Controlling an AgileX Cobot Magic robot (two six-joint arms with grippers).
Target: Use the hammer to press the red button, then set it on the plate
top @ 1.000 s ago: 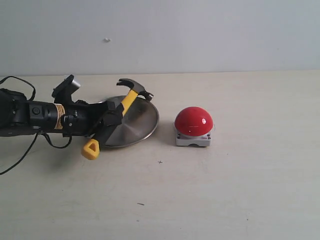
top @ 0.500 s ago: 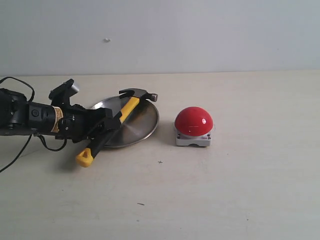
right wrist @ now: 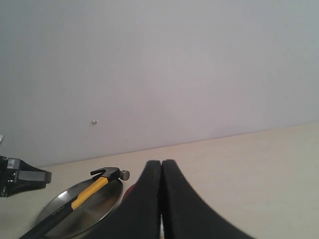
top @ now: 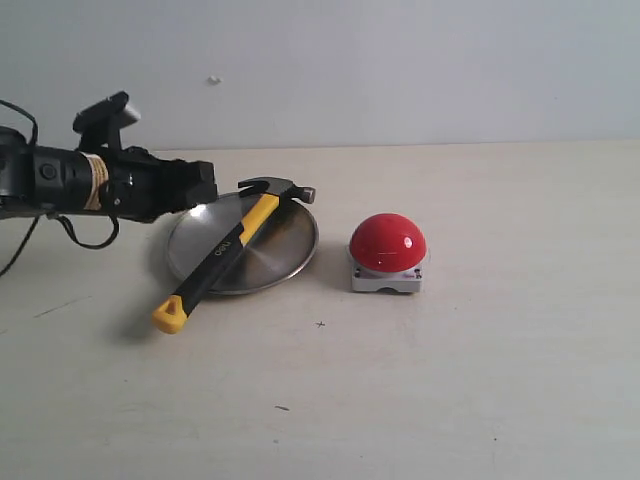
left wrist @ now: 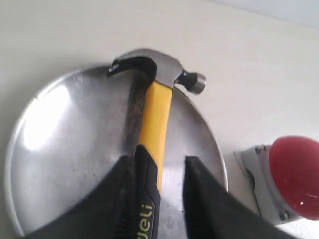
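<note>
The hammer [top: 236, 240] lies across the silver plate [top: 275, 255]. Its dark head rests on the far rim and its looped yellow end juts out over the table off the near-left rim. My left gripper [top: 205, 186] hovers above the plate's left edge, raised clear of the handle. In the left wrist view this gripper [left wrist: 159, 165] is open, with the hammer [left wrist: 155, 107] and plate [left wrist: 65, 134] below it. The red button [top: 388, 243] stands right of the plate, untouched. My right gripper [right wrist: 162, 162] is shut and empty, far from the hammer [right wrist: 89, 188] and plate [right wrist: 99, 205].
A black cable [top: 85, 243] trails from the left arm over the table's left side. A pale wall [top: 400, 70] runs behind the table. Bare tabletop [top: 450, 380] lies in front of and to the right of the button.
The left gripper let go of the hammer, then rose and drew back to the left. The hammer settled flat across the plate and has stayed still since.
</note>
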